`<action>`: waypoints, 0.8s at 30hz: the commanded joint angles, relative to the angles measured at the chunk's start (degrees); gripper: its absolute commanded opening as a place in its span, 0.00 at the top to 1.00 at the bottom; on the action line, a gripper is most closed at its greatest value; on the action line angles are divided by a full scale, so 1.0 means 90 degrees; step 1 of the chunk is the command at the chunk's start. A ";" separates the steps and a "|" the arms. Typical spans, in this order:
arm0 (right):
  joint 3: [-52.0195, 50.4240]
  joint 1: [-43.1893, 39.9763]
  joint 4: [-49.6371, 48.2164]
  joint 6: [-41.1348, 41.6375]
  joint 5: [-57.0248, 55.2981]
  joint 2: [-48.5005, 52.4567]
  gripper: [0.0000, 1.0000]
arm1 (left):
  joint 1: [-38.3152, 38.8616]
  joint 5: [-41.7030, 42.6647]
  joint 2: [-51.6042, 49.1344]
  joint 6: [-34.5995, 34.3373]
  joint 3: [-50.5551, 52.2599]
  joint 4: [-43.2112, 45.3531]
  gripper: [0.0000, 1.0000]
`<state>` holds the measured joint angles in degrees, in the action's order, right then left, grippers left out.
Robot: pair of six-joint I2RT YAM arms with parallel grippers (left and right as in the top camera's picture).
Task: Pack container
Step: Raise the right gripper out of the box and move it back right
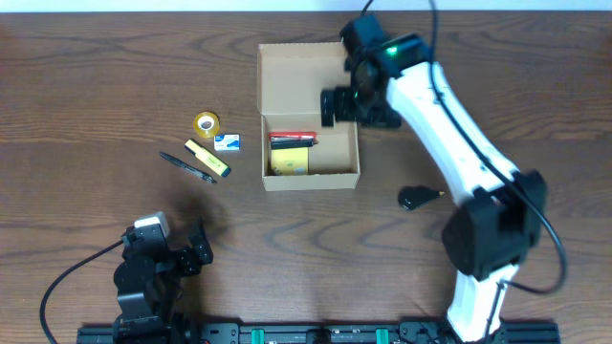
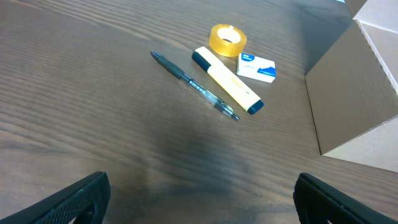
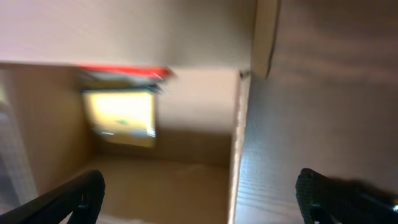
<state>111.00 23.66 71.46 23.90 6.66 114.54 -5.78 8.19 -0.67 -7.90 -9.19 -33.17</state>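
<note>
While weighing the next move, note the container (image 1: 308, 115) mid-tabletop (image 1: 96, 76), directly beneath the right pincer (image 1: 333, 105), spread wide and gripping nothing over the right wall. Count the right arm as far nearer; find the left pincer (image 1: 196, 250), likewise released and empty, well apart at the near left. Read the long axis as running left to right, flap laid back on the far side. Plain tan cardboard, open-topped, holding a yellow pad (image 1: 290, 161) and a red item (image 1: 292, 139) at the left end.

On the wooden counter (image 1: 86, 96) lie a tape roll (image 1: 206, 123), a small white-and-blue box (image 1: 227, 142) just beside it, and a yellow highlighter (image 1: 207, 158) alongside a pen (image 1: 186, 167). A small black object (image 1: 418, 197) lies well apart.
</note>
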 commanded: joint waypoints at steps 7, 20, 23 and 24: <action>0.0418 0.0017 -0.0257 -0.0301 -0.0172 -0.1095 0.01 | 0.0027 0.0027 0.0044 0.0000 0.0044 0.0000 0.05; 0.0398 -0.0199 -0.0039 -0.3594 -0.2633 -0.1112 0.01 | 0.0027 0.0024 0.0044 0.0000 0.0044 0.0000 0.05; 0.0398 -0.0340 -0.0731 -0.5098 -0.2096 -0.1112 0.01 | 0.0027 0.0024 0.0044 0.0002 0.0044 0.0000 0.05; 0.0398 -0.0420 -0.0923 -0.5620 -0.1814 -0.1112 0.01 | 0.0024 0.0027 0.0044 0.0000 0.0044 0.0000 0.05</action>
<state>114.63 21.19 64.42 -11.14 -12.08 104.31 -5.78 8.19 -0.67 -7.90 -9.19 -33.15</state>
